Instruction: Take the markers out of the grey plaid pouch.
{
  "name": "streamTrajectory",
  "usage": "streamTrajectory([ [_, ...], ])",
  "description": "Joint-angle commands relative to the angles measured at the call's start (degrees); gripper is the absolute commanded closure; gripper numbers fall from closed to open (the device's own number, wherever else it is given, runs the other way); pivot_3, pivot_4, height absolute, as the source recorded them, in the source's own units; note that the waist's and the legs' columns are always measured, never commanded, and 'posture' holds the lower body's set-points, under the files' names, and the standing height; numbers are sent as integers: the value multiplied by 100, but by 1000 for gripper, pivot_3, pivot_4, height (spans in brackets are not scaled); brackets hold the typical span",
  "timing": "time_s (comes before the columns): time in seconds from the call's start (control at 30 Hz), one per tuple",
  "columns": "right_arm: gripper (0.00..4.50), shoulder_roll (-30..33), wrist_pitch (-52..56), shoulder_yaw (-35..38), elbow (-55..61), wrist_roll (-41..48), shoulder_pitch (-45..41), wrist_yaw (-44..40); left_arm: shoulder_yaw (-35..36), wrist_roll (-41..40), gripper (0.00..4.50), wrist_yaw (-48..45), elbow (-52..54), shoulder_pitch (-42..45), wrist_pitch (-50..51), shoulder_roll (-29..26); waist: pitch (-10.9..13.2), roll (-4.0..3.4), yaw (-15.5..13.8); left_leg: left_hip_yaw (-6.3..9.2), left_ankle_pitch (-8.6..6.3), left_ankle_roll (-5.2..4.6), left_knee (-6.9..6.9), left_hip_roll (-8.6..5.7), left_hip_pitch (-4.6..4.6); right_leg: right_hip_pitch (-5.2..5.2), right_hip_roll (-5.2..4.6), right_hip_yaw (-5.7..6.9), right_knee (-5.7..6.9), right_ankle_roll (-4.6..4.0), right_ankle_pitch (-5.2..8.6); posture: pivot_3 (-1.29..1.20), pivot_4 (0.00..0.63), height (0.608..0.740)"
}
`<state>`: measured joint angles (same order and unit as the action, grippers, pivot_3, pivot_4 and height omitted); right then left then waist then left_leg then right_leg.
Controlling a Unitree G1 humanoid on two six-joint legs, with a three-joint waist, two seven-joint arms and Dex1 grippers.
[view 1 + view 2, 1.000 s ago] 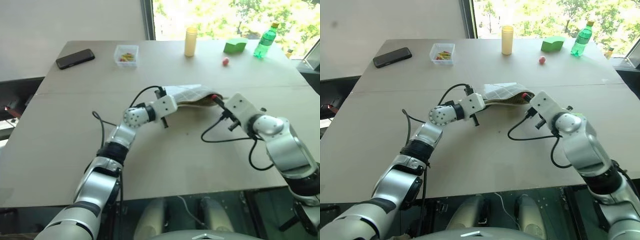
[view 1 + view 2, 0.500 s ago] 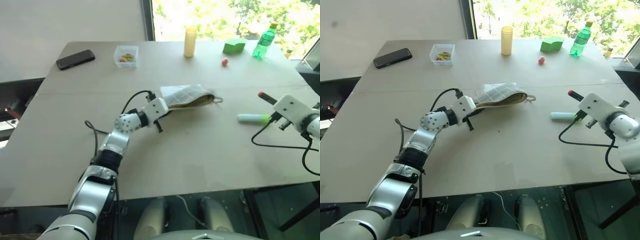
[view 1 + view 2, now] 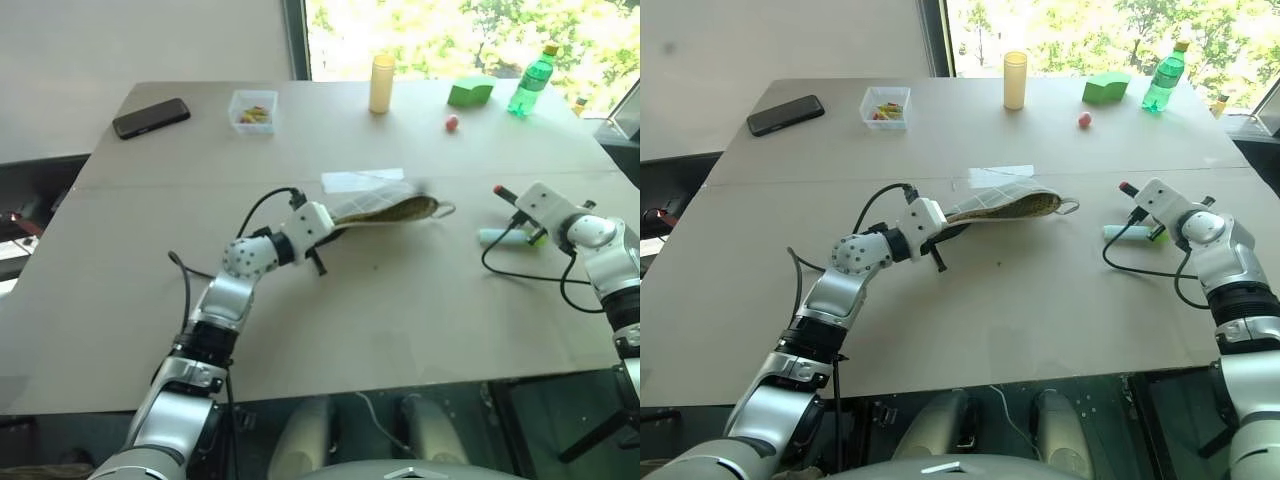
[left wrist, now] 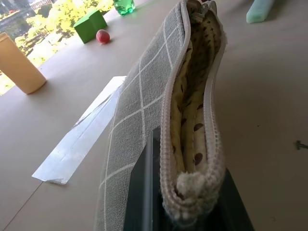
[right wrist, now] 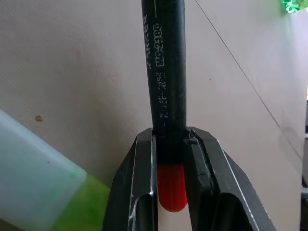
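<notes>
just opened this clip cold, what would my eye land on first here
Mid-table, the grey plaid pouch is lifted at one end, pinched by the left tool, its zipper gaping on a spotted yellow lining. At the table's right, the right tool is clamped on a black marker with a red end, right beside a mint-green highlighter lying on the tabletop. Along the far edge stand a yellow cup and a green bottle.

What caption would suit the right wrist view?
Right end effector clamps a black, red-tipped marker above the table, beside a mint highlighter.
</notes>
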<state>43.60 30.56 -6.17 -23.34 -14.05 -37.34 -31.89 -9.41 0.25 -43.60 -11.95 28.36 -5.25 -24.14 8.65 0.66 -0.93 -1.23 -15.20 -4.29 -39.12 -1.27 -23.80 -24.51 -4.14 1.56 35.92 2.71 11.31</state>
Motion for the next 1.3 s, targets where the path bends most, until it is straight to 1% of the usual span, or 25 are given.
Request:
streamTrajectory([
  [0.03, 4209, 391, 1771, 429, 1427, 71, 107, -324, 124, -72, 4500, 72, 325, -65, 56, -55, -1, -2, -6, 3, 0, 0, -1, -1, 0, 0, -1, -2, 0, 0, 0, 0, 150, 740],
  [0.1, 4209, 474, 2673, 605, 1877, 403, 226, -658, 101, -79, 4500, 81, 355, -88, 79, -40, -2, -2, -8, 7, -1, 0, -1, -1, -1, 1, -3, -1, -1, 0, 0, 0, 150, 740],
  [0.13, 4209, 515, 2932, 644, 1952, 473, 297, -701, 85, -80, 4500, 77, 357, -84, 81, -27, -3, -1, -2, 7, -1, 0, -1, -1, 0, 2, -3, -1, -1, -1, 0, 0, 150, 740],
  [0.23, 4209, 583, 3269, 664, 1914, 553, 491, -640, 41, -72, 4500, 60, 327, -38, 57, 13, -3, -1, 0, 7, -1, -1, -2, -1, 5, 7, -9, -1, -1, -2, -1, 0, 150, 740],
  [0.33, 4209, 559, 3251, 607, 1669, 625, 540, -520, 30, -71, 4500, 46, 274, 8, 38, 29, -3, -2, 13, 3, -1, -1, -2, -5, 4, 4, -31, -4, 1, -2, -1, 0, 150, 740],
  [0.4, 3208, 530, 3093, 525, 1440, 635, 540, -451, 33, -89, 4500, 24, 254, 21, 33, 36, -4, -2, 17, 1, -1, -1, -2, -6, 6, 4, -29, 0, 1, -2, -1, 0, 150, 740],
  [0.43, 2914, 505, 3003, 507, 1305, 637, 521, -401, 36, -102, 4500, 8, 253, 15, 26, 36, -4, -2, 18, 0, -1, -1, -2, -6, 6, 4, -27, 3, 1, -2, -1, 0, 150, 740],
  [0.47, 2477, 489, 2939, 497, 1206, 642, 503, -364, 39, -110, 4500, -3, 252, 12, 22, 37, -4, -3, 17, -2, -1, -1, -2, -6, 7, 4, -6, 8, 2, -1, -1, 0, 150, 740],
  [0.5, 1996, 476, 2924, 499, 1199, 650, 496, -331, 38, -124, 4500, -41, 266, -25, -42, 20, -4, -2, 17, -2, -1, -1, -2, -6, 7, 4, -4, 7, 1, -1, -1, 0, 150, 740],
  [0.63, 132, 441, 3026, 700, 1652, 767, 544, -218, 78, -122, 4500, -91, 229, -118, -254, -68, -4, -2, 27, -3, -1, -1, -3, -4, 7, 4, -2, 5, 1, -1, -1, 0, 150, 740],
  [0.77, 132, 436, 3163, 1210, 2744, 997, 787, -116, 73, 114, 4500, -132, -85, -191, -831, -376, -4, -3, 15, 0, -1, 0, -2, 0, 5, 1, 0, 3, 2, -1, -1, 0, 150, 740],
  [0.87, 132, -123, 3131, 2145, 3976, 1763, 948, -275, 26, 609, 4500, 187, -430, -245, -1441, -700, -4, -3, 13, 4, -1, 0, -1, 1, 5, 1, -1, 2, 2, -1, -1, 0, 150, 740],
  [0.97, 132, -410, 3089, 2357, 4935, 2070, 1248, -253, -58, 847, 4500, 325, -744, -225, -1960, -840, -5, -3, 2, 8, -2, -1, 2, 1, 5, 0, -1, 0, 2, -1, -1, 0, 150, 740],
  [1.03, 132, -792, 2931, 2422, 5488, 2338, 1507, -161, -100, 806, 4500, 240, -909, -194, -2139, -834, -7, 1, -23, 10, -2, -2, 1, -2, 3, 2, -5, 4, 1, -1, -1, 0, 150, 740],
  [1.07, 71, -1076, 2849, 2412, 5799, 2461, 1711, -72, -95, 744, 3966, 166, -915, -224, -2192, -848, -8, 2, -24, 13, -6, -8, -1, -4, 3, 6, -13, 6, -1, -1, -1, 0, 150, 740],
  [1.1, 71, -1287, 2765, 2392, 6025, 2548, 1899, -11, -60, 639, 3819, 85, -879, -279, -2154, -863, -10, 6, -23, 14, -10, -14, -2, -5, 4, 8, -16, 7, -1, -1, -1, 0, 150, 740],
  [1.13, 71, -1435, 2681, 2378, 6229, 2649, 2142, -27, 19, 433, 3563, -76, -740, -402, -1979, -922, -10, 6, -18, 16, -15, -22, -2, -5, 3, 7, -35, 7, 0, -1, -1, 0, 150, 740],
  [1.2, 71, -1470, 2441, 2348, 6524, 2735, 2607, -123, 256, 12, 2636, -296, -411, -667, -1629, -1053, -8, 2, 14, 15, -10, -13, -2, -5, 2, 6, -35, 6, 1, -1, -1, 0, 150, 740],
  [1.23, 35, -1446, 2272, 2436, 6689, 2785, 2915, -200, 473, -405, 2186, -521, -115, -898, -1296, -1209, -8, 2, 20, 10, -7, -10, -1, -7, -1, 1, -36, 2, 1, -1, -1, 0, 150, 740],
  [1.3, 35, -1326, 2051, 2661, 6908, 2904, 3501, -399, 866, -1272, 2186, -1002, 501, -1391, -745, -1528, -8, 3, 62, 6, -8, -11, -2, -6, 2, -1, -35, 5, 0, -1, -1, 0, 150, 740],
])
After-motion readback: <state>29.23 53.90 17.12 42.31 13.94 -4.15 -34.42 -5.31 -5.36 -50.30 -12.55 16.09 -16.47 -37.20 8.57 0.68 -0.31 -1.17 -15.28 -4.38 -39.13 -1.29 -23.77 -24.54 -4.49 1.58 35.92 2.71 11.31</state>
